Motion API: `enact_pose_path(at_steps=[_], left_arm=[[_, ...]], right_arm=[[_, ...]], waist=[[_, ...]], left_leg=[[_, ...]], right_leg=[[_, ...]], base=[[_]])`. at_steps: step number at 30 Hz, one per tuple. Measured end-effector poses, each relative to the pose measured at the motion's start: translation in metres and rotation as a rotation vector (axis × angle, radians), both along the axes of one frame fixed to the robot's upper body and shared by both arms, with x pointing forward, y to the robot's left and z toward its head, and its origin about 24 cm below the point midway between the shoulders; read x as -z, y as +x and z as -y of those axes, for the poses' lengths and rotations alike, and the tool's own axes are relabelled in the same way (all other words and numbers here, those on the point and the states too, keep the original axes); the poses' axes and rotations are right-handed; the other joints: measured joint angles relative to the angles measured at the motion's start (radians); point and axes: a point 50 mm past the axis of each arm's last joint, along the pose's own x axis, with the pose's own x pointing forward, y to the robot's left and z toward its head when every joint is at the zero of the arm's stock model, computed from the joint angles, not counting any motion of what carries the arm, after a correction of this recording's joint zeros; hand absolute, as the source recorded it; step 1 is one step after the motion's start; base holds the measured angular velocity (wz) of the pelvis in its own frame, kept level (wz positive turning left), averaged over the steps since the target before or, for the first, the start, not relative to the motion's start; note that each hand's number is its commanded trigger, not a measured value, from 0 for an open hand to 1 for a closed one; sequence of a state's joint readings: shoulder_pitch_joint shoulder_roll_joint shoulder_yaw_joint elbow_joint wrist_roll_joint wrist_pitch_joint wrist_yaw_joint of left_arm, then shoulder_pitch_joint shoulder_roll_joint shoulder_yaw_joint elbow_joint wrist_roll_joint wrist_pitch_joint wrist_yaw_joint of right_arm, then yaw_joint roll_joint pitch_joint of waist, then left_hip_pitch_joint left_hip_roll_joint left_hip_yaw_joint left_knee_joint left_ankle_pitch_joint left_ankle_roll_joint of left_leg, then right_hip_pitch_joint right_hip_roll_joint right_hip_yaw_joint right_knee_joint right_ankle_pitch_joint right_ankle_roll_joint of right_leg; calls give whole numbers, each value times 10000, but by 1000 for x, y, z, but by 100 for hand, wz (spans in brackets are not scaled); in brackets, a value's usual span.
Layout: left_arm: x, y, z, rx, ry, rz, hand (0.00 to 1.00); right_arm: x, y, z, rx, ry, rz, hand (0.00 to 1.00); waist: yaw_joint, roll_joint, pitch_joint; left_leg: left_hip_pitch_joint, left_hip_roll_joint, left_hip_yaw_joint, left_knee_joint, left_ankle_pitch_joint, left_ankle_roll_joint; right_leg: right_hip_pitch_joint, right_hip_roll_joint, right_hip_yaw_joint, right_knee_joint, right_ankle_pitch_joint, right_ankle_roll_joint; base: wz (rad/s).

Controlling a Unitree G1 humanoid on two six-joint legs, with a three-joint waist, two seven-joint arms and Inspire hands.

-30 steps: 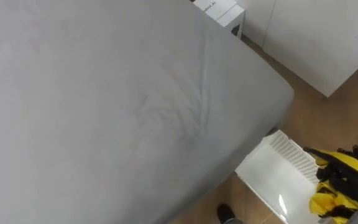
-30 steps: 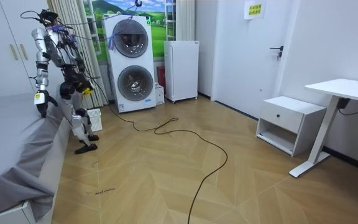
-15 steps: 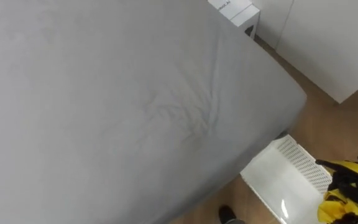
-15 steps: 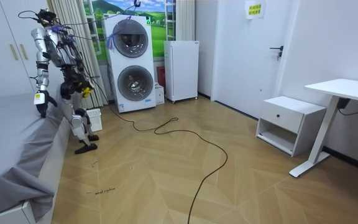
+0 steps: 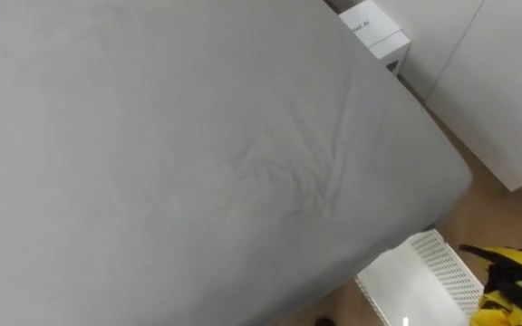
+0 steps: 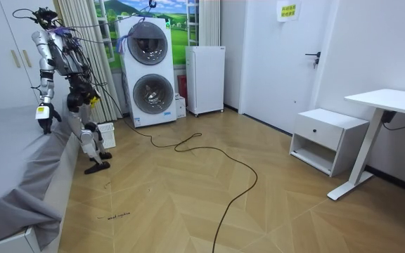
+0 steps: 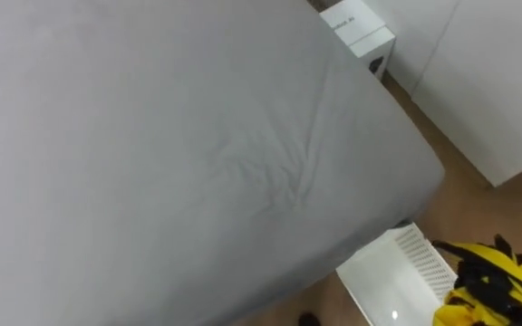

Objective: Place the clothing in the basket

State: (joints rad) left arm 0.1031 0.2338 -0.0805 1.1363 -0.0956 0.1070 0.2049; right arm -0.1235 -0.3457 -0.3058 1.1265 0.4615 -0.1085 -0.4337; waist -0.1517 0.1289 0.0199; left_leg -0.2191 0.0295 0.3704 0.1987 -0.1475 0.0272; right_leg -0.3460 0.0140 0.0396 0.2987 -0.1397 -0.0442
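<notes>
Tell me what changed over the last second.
The head camera swung, so the whole eye view shifted; the robot's upper body drew up slightly toward the room view's left. Nothing was taken hold of or let go. The grey bed and white basket kept their places; the yellow-and-black clothes, held in the right hand, moved a little. The left hand hangs by the bed's edge as before.

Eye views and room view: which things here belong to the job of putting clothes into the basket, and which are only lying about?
For the job: yellow-and-black clothes; white basket on the floor.
Only about: grey bed; white box; stacked washing machines; white cabinet; low drawer unit; desk.
</notes>
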Motion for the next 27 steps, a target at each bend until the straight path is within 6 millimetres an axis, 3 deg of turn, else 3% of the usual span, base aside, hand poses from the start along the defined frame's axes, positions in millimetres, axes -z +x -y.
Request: enact_pose_path(at_steps=[3, 5, 7, 8, 19, 21, 22, 24, 25, 26, 27], left_arm=[[0, 1, -1, 52, 15, 43, 0], [-1, 2, 0, 68, 6, 93, 0], [-1, 4, 0, 92, -6, 151, 0], [-1, 5, 0, 106, -13, 181, 0], [-2, 9, 1, 184, -104, 355, 0], [-2, 11, 1, 227, -110, 520, 0], [-2, 13, 1, 248, -116, 583, 0], [-3, 16, 2, 318, -126, 629, 0], [-3, 17, 3, 409, -139, 617, 0], [-2, 17, 3, 453, -154, 630, 0], [-2, 17, 3, 464, -172, 645, 0]], right_arm=[[0, 2, -1, -405, -221, -223, 0], [-1, 3, -1, -523, -297, -300, 27], [0, 3, -1, -646, -367, -388, 87], [0, 3, -2, -740, -388, -443, 100], [5, 2, -9, -1412, -522, -1051, 100], [7, -1, -9, -1386, -478, -1145, 89], [8, -2, -9, -1409, -470, -1197, 96], [9, -4, -11, -1582, -460, -1309, 89], [10, -4, -11, -1625, -421, -1304, 61], [10, -3, -12, -1638, -395, -1289, 13], [10, -3, -13, -1661, -356, -1269, 0]], waist=[[20, -5, -2], [76, -1, -4], [128, 1, -5], [169, 4, -7], [292, 75, -57], [383, 76, -57], [423, 80, -60], [445, 92, -69], [453, 106, -78], [492, 110, -81], [500, 115, -85]], left_leg=[[5, -2, -12, -19, 0, 0], [-4, -7, -31, -23, 1, 0], [-15, -9, -58, -23, 1, 0], [-16, -10, -80, -22, 1, 1], [-14, -33, -236, -12, 23, 36], [-16, -36, -245, -10, 27, 43], [-24, -36, -251, -7, 31, 50], [-24, -38, -284, -3, 35, 56], [-23, -46, -326, -6, 37, 59], [-20, -50, -331, -6, 43, 69], [-20, -50, -339, -6, 44, 70]], right_leg=[[126, -9, -59, -84, 13, 9], [126, -27, -134, -85, 13, 8], [129, -38, -150, -92, 13, 8], [136, -40, -151, -102, 13, 8], [190, -84, -273, -78, 15, 8], [191, -90, -284, -71, 16, 8], [200, -102, -322, -76, 17, 9], [238, -117, -382, -92, 17, 9], [250, -124, -406, -98, 17, 10], [249, -127, -405, -95, 17, 10], [250, -127, -412, -94, 16, 10]], base=[[8], [0], [4], [4], [3], [3], [8], [11], [6], [5], [0]])
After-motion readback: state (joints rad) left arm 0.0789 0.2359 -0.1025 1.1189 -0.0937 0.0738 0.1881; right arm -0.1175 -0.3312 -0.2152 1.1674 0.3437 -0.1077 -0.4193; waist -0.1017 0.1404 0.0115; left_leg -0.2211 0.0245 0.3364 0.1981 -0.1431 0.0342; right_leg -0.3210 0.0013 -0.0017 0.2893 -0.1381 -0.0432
